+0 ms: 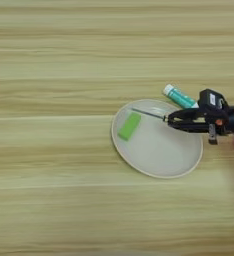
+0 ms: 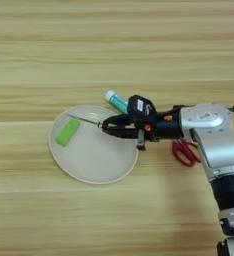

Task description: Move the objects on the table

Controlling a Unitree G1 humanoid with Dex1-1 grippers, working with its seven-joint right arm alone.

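My right gripper (image 2: 105, 127) reaches in from the right over the right rim of a pale round plate (image 2: 94, 161). It is shut on the screwdriver; only the thin silver shaft (image 2: 84, 120) shows, pointing left over the plate, and the handle is hidden between the black fingers. In the left eye view the gripper (image 1: 170, 120) and the shaft (image 1: 149, 114) show the same hold. The scissors' dark red loop handles (image 2: 185, 152) lie on the table (image 2: 114, 45) just below my forearm, with the blades hidden.
A green block (image 2: 68, 132) lies on the left part of the plate. A white-capped teal tube (image 2: 116, 101) rests on the table by the plate's upper right rim, just behind the gripper. My silver forearm (image 2: 214, 135) fills the right side.
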